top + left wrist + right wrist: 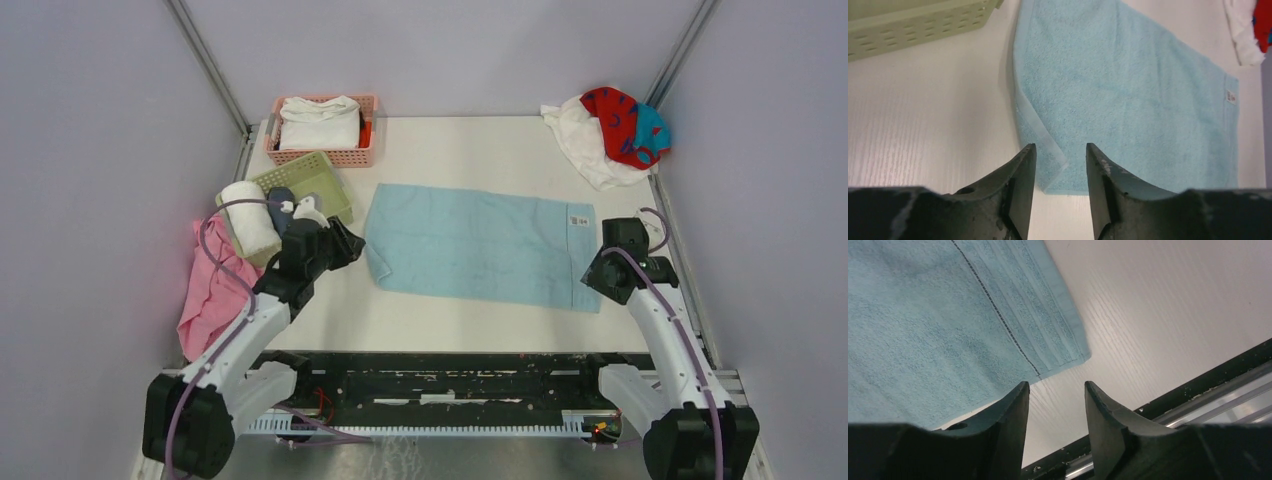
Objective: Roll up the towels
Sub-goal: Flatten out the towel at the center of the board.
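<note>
Parted fingers (1007,432) empty; light blue towel (943,325) corner just beyond.

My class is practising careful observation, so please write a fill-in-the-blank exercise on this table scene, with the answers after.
The flat towel in the middle of the table is light ____.
The folded white cloth at the back sits in the ____ basket.
The red towel lies on a white towel in the far ____ corner.
Missing words: blue, pink, right.
</note>
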`<state>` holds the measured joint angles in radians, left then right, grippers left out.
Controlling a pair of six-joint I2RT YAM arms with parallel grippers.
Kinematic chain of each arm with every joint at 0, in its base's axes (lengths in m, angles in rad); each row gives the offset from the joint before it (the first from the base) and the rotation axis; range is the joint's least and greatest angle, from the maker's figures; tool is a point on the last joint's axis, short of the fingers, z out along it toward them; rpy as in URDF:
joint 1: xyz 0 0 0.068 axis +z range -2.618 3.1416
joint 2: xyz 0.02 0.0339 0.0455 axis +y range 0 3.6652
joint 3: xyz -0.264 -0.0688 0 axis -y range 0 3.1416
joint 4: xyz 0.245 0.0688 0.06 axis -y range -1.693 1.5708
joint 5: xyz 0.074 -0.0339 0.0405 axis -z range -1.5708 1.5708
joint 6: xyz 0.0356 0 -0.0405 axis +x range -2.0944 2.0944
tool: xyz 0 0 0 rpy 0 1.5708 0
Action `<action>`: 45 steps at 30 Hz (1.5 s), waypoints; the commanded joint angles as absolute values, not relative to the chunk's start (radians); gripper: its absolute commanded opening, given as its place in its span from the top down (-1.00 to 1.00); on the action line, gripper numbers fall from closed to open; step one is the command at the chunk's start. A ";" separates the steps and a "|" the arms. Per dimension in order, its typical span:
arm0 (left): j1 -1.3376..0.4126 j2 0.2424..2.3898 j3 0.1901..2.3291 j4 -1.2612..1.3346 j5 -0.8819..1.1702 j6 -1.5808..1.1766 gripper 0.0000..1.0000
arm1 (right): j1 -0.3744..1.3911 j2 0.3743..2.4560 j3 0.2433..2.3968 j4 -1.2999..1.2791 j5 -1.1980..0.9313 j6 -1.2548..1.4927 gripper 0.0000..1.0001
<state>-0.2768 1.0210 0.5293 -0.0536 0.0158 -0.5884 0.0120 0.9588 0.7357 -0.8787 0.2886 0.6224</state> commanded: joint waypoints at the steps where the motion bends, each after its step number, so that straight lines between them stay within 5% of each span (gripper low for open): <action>1: -0.276 0.840 0.510 -0.182 -0.005 -0.649 -0.03 | 0.009 0.877 0.779 -0.927 0.289 0.636 -0.11; 6: -0.276 0.784 0.543 -0.221 0.053 -0.664 -0.13 | 0.010 0.898 0.797 -0.823 0.099 0.567 -0.32; 12: -0.358 1.048 0.659 -0.088 0.114 -0.696 -0.15 | 0.010 1.048 0.778 -0.664 -0.063 0.549 -0.41; 24: -0.700 1.552 1.038 -0.372 -0.333 -0.529 -0.16 | 0.012 1.217 0.730 -0.500 -0.175 0.540 -0.51; 34: -0.723 1.666 0.996 -0.372 -0.338 -0.561 -0.14 | 0.014 1.306 0.717 -0.468 -0.170 0.541 -0.53; 45: -0.652 1.479 0.786 -0.410 -0.390 -0.649 -0.14 | 0.013 1.325 0.708 -0.541 -0.036 0.530 -0.59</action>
<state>-0.6796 1.5799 0.8429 -0.3977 -0.3428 -0.5854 0.0120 1.3182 0.7097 -0.5190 -0.1047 0.5453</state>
